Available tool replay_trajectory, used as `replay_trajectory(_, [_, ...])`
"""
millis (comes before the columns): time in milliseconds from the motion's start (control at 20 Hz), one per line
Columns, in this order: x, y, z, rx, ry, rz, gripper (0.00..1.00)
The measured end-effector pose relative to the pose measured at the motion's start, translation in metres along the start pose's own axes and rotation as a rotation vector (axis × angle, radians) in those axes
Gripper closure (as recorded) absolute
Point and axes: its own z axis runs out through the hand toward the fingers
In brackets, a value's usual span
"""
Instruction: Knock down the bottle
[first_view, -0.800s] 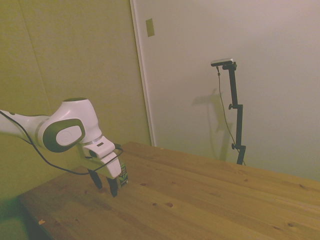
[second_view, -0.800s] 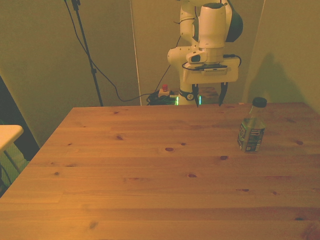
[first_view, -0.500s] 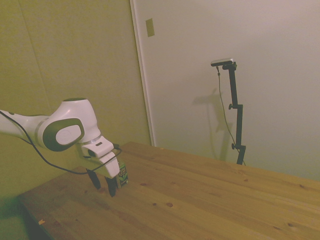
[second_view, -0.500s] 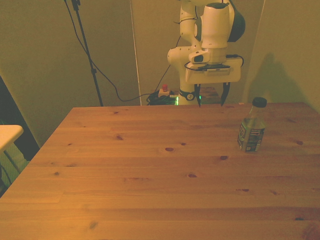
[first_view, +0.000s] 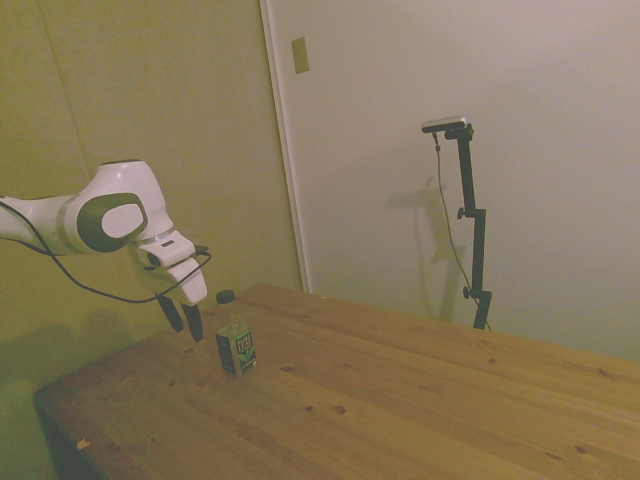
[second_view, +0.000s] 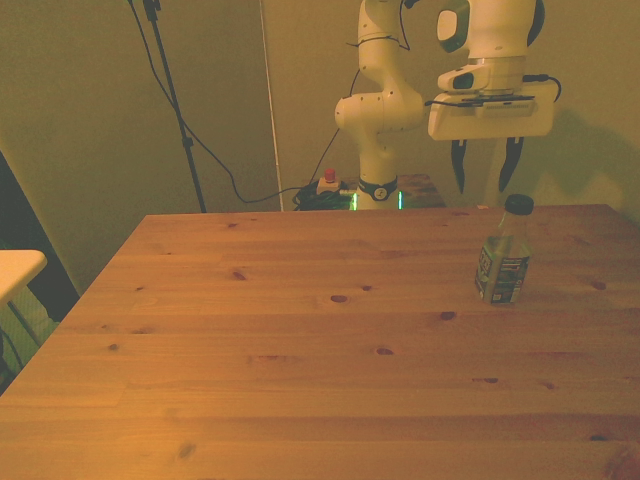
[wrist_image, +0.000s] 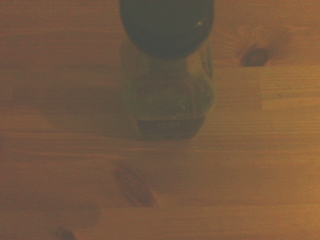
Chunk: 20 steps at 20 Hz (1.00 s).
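Note:
The bottle (second_view: 502, 262) stands upright on the wooden table (second_view: 320, 340) toward the front view's right, with a green label and a dark round cap. In the side view the bottle (first_view: 236, 345) sits near the table's left end. My gripper (second_view: 485, 188) hangs open above and just behind the bottle, fingers pointing down, apart from it. From the side, the gripper (first_view: 182, 320) is left of the bottle at about cap height. The wrist view looks down on the bottle (wrist_image: 167, 85), its dark cap nearest the lens.
The table's far edge (second_view: 390, 212) runs just behind the bottle. A pale piece of furniture (second_view: 15, 270) stands off the front view's left edge. Cables hang behind the table.
The gripper has risen and swung toward the front view's right, from low near the table's far middle to just behind the bottle. The bottle has not moved.

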Motion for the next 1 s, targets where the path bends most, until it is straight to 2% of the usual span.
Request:
replay_trajectory(550, [0.005,-0.053,0.022,0.0,0.047,0.033,1.0])
replay_trajectory(1000, [0.021,-0.081,0.014,0.018,0.099,0.077,1.0])
